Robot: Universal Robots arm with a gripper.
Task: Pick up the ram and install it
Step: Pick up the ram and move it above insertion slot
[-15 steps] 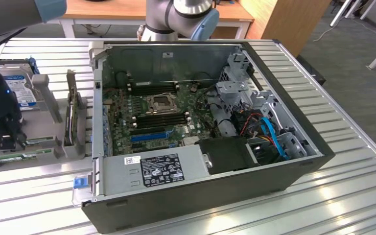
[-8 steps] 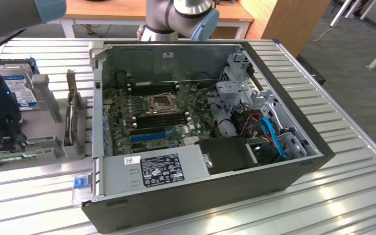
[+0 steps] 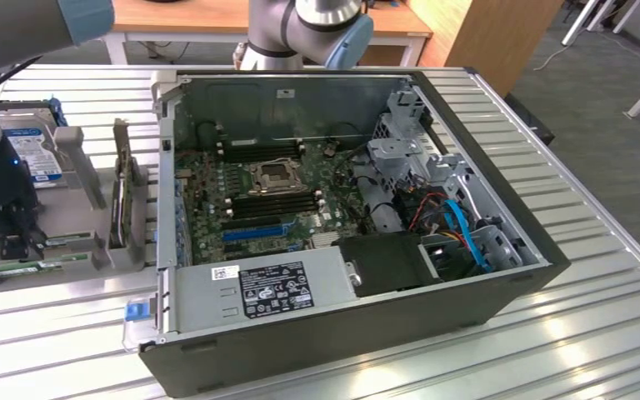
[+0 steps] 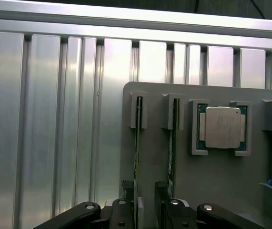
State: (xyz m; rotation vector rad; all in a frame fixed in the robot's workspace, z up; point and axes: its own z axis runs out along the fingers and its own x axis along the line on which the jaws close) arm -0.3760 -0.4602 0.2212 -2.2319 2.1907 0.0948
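the hand (image 4: 144, 193) is spread, one finger on each side of the ram (image 4: 137, 143), which stands on edge in a slot of the grey holder (image 4: 212, 181). just beside it stand a second stick (image 4: 172, 143) and a processor chip (image 4: 223, 126). the holder lies on the slatted metal table (image 4: 55, 124) beside the open computer case (image 3: 332, 350).

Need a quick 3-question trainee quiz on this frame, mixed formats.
1. True or false: the gripper is open around one ram stick.
2. What sits in the square recess of the grey holder? A) a fan B) the processor chip C) a hard drive
3. How many ram sticks stand on edge in the holder's slots?
Key: 1 true; 2 B; 3 two.
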